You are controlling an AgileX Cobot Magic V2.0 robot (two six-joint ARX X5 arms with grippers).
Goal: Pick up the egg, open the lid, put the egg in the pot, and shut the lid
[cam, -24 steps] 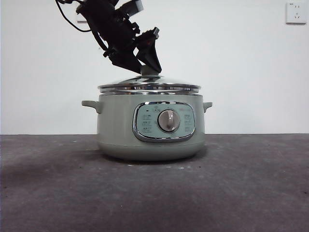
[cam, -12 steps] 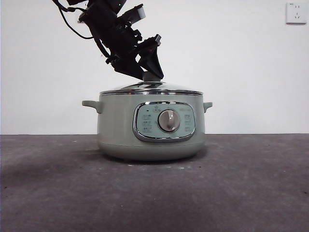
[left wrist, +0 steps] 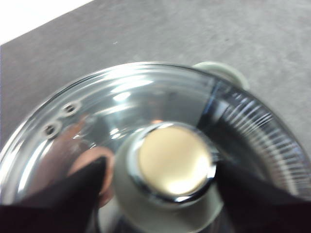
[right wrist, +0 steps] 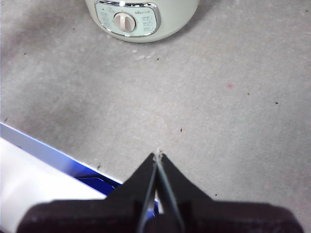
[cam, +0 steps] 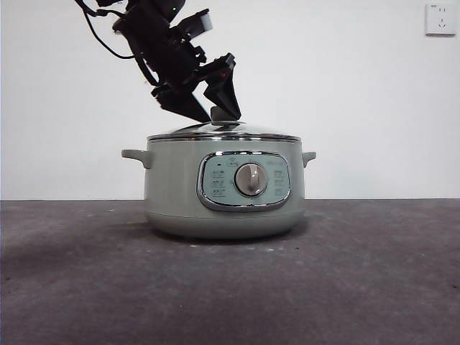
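Observation:
The sage-green pot (cam: 172, 187) stands mid-table with the lid (cam: 251, 131) seated flat on it. My left gripper (cam: 221, 116) is over the lid, and its jaws stand open on either side of the green knob (left wrist: 175, 162), apart from it. A blurred brown-orange shape (left wrist: 90, 167) shows through the glass lid beside the knob; it may be the egg inside the pot. My right gripper (right wrist: 158, 156) is shut and empty, over the table in front of the pot (right wrist: 146, 14).
The pot's control panel and silver dial (cam: 251, 179) face the front camera. A wall socket (cam: 440, 18) is at the back right. A blue and white edge (right wrist: 53, 162) lies near the right gripper.
The lid has come down from slightly raised to resting on the pot. The left gripper's jaws have spread apart off the knob and moved down a little.

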